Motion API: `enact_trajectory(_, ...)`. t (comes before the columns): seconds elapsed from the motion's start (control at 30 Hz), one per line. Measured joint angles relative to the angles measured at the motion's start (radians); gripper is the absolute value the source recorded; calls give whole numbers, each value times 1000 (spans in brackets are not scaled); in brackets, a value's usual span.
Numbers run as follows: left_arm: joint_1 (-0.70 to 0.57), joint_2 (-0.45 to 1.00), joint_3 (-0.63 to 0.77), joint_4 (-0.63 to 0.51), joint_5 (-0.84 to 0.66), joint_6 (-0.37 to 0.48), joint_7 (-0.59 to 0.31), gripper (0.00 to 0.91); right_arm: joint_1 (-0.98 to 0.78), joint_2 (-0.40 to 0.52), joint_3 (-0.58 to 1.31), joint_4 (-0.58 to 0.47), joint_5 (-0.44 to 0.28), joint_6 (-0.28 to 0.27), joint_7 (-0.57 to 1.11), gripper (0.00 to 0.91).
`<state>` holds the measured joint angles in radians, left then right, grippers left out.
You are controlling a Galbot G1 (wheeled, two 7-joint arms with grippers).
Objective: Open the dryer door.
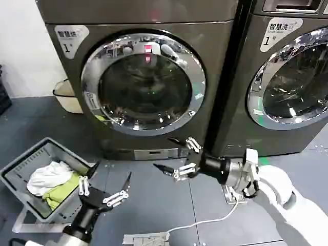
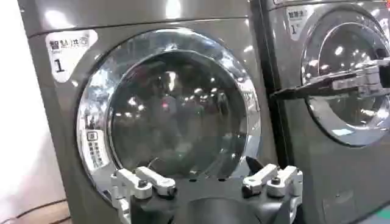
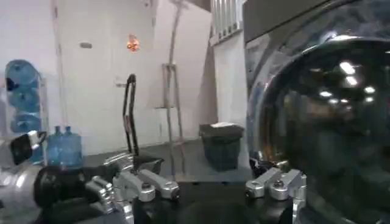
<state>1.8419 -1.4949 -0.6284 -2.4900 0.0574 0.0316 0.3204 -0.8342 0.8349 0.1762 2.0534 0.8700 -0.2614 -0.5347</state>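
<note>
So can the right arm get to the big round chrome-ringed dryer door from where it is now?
Probably yes. The right gripper hangs open just below and in front of the closed chrome-ringed dryer door, with nothing between them. The left gripper sits lower, beside the grey laundry basket, out of its way.

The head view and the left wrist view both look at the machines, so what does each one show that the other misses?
Head view alone: a grey laundry basket on the floor holding white and green cloth, a pale bin beside the machine, and the left gripper hanging open low in front.

Left wrist view alone: a closer, level look at the dryer door, showing the small label on its chrome ring.

Both: the dryer door shut, the second machine's door to its right, and the right gripper, open, reaching toward the machines.
</note>
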Motion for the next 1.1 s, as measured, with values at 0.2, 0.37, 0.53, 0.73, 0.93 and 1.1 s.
enact_trajectory(0.2, -1, -1, 2, 1, 2, 0, 0, 907, 111, 21, -70, -79, 1, 8, 6, 907)
enact_trajectory(0.37, -3, -3, 3, 1, 2, 1, 0, 907, 204, 45, -138, -152, -1, 11, 15, 907)
enact_trajectory(0.53, -3, -4, 5, 1, 2, 1, 0, 907, 285, 75, -210, -222, -1, 23, 47, 907)
enact_trajectory(0.73, -4, -4, 7, 3, 3, 1, 0, 907, 372, 122, -303, -306, -1, 38, 96, 907)
enact_trajectory(0.93, -3, -4, 8, 3, 4, 1, 0, 907, 433, 169, -372, -370, -5, 39, 152, 907)
enact_trajectory(1.1, -3, -3, 8, 4, 4, 1, 0, 907, 471, 209, -415, -410, -11, 42, 200, 907)
